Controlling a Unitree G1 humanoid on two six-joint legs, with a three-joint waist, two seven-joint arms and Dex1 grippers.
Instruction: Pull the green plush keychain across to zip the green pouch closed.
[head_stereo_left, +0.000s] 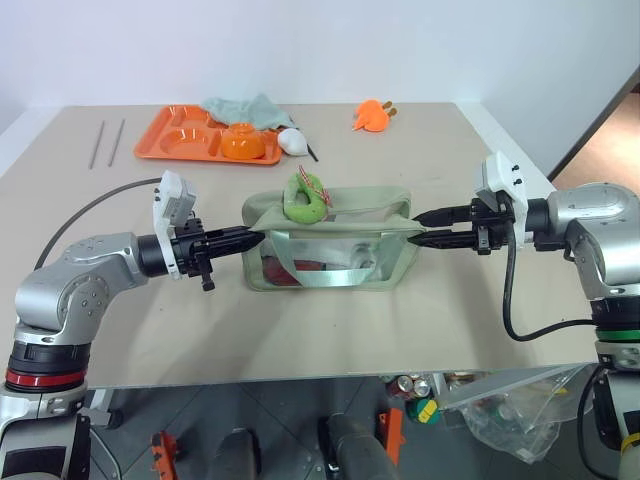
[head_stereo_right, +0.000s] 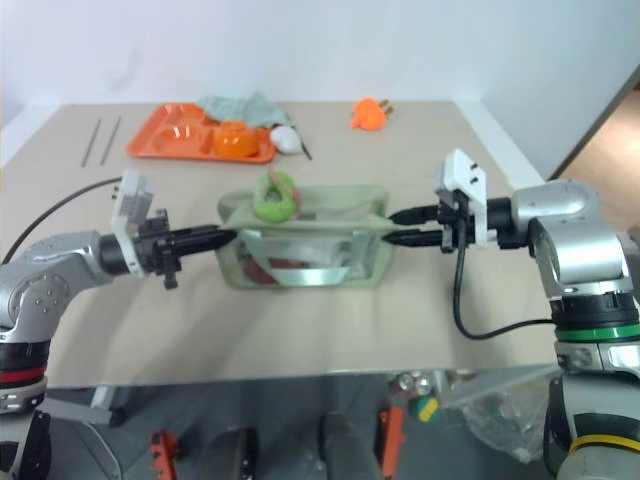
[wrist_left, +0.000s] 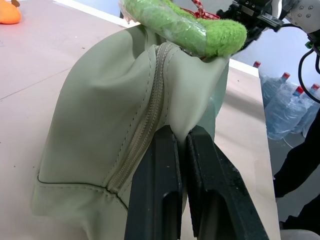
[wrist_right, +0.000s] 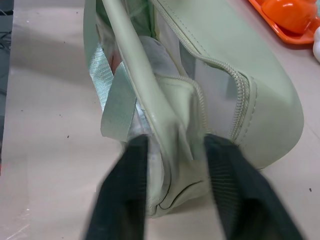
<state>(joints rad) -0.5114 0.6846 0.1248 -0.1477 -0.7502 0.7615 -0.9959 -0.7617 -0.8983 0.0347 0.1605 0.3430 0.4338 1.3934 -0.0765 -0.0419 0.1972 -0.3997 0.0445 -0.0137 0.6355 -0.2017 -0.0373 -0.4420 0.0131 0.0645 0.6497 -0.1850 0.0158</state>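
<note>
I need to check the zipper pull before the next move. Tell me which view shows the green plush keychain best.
The left eye view: the green plush keychain lies whole on top of the green pouch, nearer the left gripper. The right eye view shows the same. The left wrist view cuts it off; the right wrist view gives pouch fabric.

Matt fabric green pouch (head_stereo_left: 330, 255) with clear glossy plastic panels; fuzzy green plush keychain (head_stereo_left: 303, 200).
</note>
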